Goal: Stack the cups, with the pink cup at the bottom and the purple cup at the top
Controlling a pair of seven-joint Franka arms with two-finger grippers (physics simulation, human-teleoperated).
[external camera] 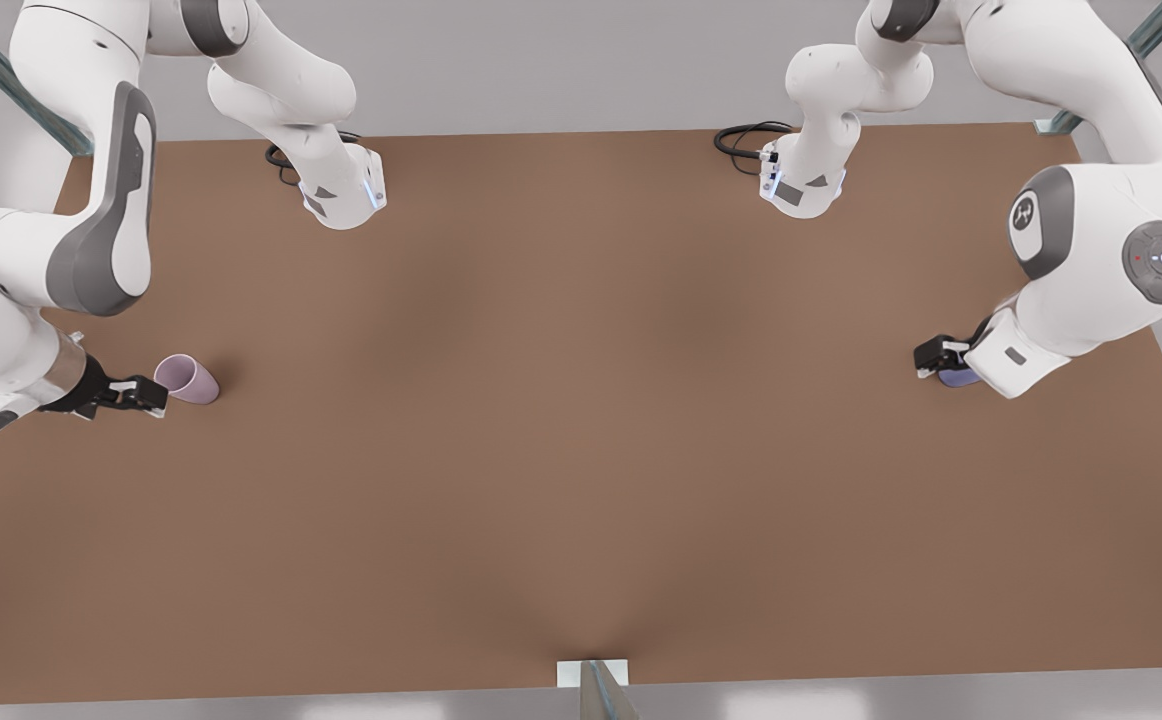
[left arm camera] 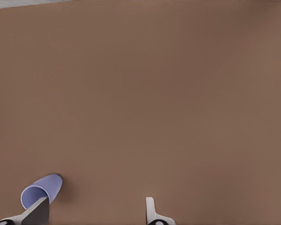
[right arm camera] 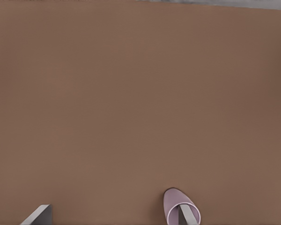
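The 2 cups stand well apart on a brown table (external camera: pixel 581 430). The pink cup (external camera: pixel 187 379) is near the front view's left edge, just beside the right gripper (external camera: pixel 146 396). Its fingers are spread, 1 finger (right arm camera: pixel 189 214) lying across the cup's mouth in the right wrist view. The purple cup (left arm camera: pixel 42 191) is near the front view's right edge, largely covered there by the left gripper (external camera: pixel 933 360). This gripper is also spread, with 1 finger (left arm camera: pixel 36 211) at the cup's rim.

Risks, as judged: each cup sits off-centre between the fingers, so closing could catch only a rim, tip the cup, or push it away. Both look smooth, thin-walled, tapered and handleless, hence likely to slip upward under a squeeze. The table is matte and flat.
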